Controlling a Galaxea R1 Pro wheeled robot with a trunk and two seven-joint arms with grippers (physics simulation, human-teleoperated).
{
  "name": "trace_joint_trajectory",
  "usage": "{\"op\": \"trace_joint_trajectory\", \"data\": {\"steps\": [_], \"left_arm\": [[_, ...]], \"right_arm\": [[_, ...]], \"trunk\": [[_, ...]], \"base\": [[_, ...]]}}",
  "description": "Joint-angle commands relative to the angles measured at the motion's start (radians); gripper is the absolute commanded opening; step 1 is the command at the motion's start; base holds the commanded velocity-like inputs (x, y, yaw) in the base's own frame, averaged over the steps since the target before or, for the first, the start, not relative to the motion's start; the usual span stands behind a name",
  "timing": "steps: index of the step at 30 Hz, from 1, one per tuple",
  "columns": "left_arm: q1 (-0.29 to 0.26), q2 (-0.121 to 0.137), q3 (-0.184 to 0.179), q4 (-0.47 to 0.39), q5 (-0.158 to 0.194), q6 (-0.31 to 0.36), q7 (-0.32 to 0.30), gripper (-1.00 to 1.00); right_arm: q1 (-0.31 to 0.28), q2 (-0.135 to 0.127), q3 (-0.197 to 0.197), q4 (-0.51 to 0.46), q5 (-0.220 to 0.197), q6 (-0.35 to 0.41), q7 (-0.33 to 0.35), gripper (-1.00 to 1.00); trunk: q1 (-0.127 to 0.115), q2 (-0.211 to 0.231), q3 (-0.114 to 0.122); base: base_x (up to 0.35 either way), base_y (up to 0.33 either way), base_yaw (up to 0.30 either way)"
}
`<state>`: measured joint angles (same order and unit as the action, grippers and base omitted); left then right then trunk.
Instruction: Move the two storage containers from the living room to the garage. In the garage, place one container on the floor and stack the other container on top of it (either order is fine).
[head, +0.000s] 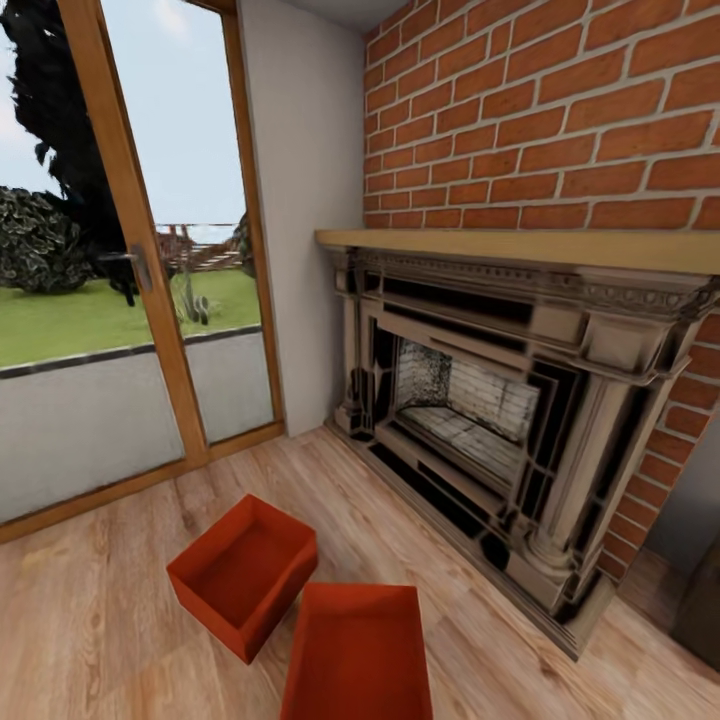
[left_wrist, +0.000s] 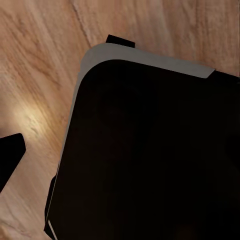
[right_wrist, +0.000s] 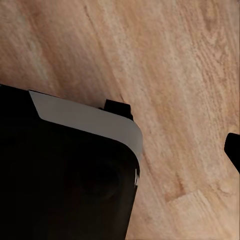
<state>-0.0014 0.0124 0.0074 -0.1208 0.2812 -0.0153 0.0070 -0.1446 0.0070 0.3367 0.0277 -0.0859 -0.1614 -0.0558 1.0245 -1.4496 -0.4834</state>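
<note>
Two storage containers (head: 243, 572) (head: 360, 655) (touching) on plank floor (head: 100, 620)

Light wood plank floor (head: 120, 600), 2 storage containers (head: 243, 572) (head: 358, 655) on it

In the left wrist view a broad black body panel (left_wrist: 150, 155) with a pale grey rounded edge lies under the camera, likely part of the robot's base, though that is hard to confirm. A dark fingertip (left_wrist: 10, 155) shows at the frame's edge. The right wrist view looks down on a matching black panel (right_wrist: 60, 185) with a grey rim, and a dark fingertip (right_wrist: 234, 149) at the edge. Neither gripper's opening can be judged.
</note>
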Motion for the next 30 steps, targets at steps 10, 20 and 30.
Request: {"op": "trace_joint_trajectory", "data": {"steps": [10, 20, 30], "left_arm": [[0.0, 0.0, 0.0, 0.0, 0.004, -0.002, 0.001, 1.0], [0.0, 0.0, 0.0, 0.0, 0.004, -0.002, 0.002, 1.0], [0.0, 0.0, 0.001, 0.0, 0.004, -0.002, 0.002, 1.0]], "right_arm": [[-0.001, -0.001, 0.008, 0.003, -0.008, -0.006, -0.002, 1.0], [-0.001, 0.001, 0.006, 0.003, -0.009, -0.005, -0.002, 1.0], [-0.001, 0.001, 0.01, 0.003, -0.008, -0.004, -0.002, 1.0]], "trunk": [[0.001, 0.0, -0.001], [0.001, 0.0, -0.001], [0.001, 0.0, -0.001]], "base": [[0.138, 0.043, 0.0], [0.002, 0.0, -0.048], [0.0, 0.0, -0.025]]}}
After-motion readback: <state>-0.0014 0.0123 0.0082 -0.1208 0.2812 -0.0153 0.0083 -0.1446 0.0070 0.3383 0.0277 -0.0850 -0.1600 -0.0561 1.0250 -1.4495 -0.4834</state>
